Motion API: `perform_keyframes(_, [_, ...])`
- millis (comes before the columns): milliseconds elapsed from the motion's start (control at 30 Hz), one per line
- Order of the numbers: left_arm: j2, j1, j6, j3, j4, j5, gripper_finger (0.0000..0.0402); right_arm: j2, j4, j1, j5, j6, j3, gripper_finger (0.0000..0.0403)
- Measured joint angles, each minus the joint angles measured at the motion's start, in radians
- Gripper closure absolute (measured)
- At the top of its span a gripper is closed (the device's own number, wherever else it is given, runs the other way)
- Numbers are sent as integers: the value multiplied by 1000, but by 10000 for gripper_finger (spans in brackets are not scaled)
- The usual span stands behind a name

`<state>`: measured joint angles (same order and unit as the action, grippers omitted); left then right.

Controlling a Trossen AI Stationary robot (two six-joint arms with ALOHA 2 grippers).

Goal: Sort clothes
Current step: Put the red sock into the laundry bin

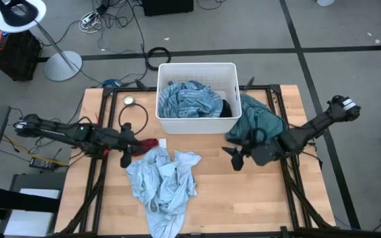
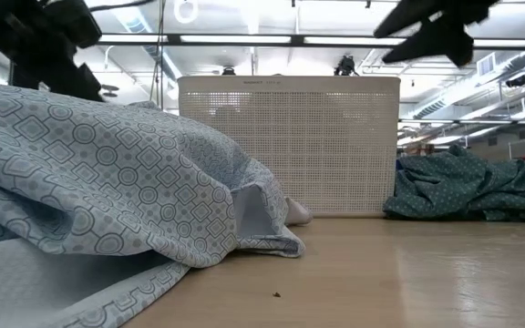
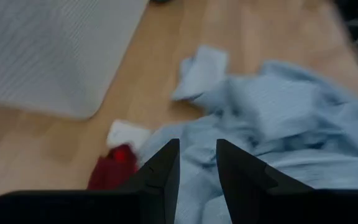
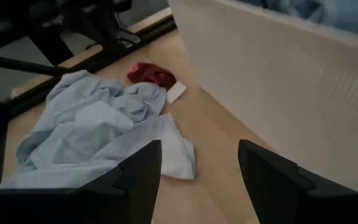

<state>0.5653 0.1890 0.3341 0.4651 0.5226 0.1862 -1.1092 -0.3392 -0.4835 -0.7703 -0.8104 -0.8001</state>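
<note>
Roughly midway, by the look of it, the sorting has some clothes placed and others waiting. Seen from overhead, a blue-grey garment (image 1: 189,99) lies bunched inside the white bin (image 1: 197,123), with something black tucked at the bin's three o'clock inner edge. A teal garment (image 1: 260,119) sits heaped on the table (image 1: 243,198) just outside the bin, at about four o'clock from it. A large light blue garment (image 1: 163,188) sprawls across the table at about seven o'clock from the bin, reaching the near edge. A small red garment (image 1: 148,143) lies just beside its far corner, next to a small white piece (image 1: 162,143).

Still to be dealt with, I judge, are the light blue heap, the red item and perhaps the teal pile.

Left gripper (image 1: 126,158) hangs at the light blue garment's ten o'clock edge, fingers a little apart and holding nothing. Right gripper (image 1: 235,157) hovers over bare wood between the light blue and teal garments, fingers spread wide and empty.
</note>
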Motion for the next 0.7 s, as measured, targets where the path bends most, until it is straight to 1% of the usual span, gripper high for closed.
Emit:
perform_keyframes(167, [82, -6, 115, 13, 79, 79, 291, -1, 210, -46, -76, -35, 139, 192])
perform_keyframes(300, [152, -30, 181, 13, 100, 94, 291, -1, 335, -71, -77, -26, 209, 192])
perform_keyframes(433, [229, -79, 183, 13, 97, 81, 291, -1, 366, -106, -42, 9, 236, 194])
perform_keyframes(533, [282, -126, 158, 13, 82, 29, 291, -1, 377, -139, -40, 37, 242, 194])
perform_keyframes(600, [310, -149, 130, 6, 32, -4, 291, -1, 384, -157, -40, 56, 242, 194])
perform_keyframes(700, [347, -174, 91, -10, -30, -19, 291, -1, 401, -169, -39, 82, 242, 195])
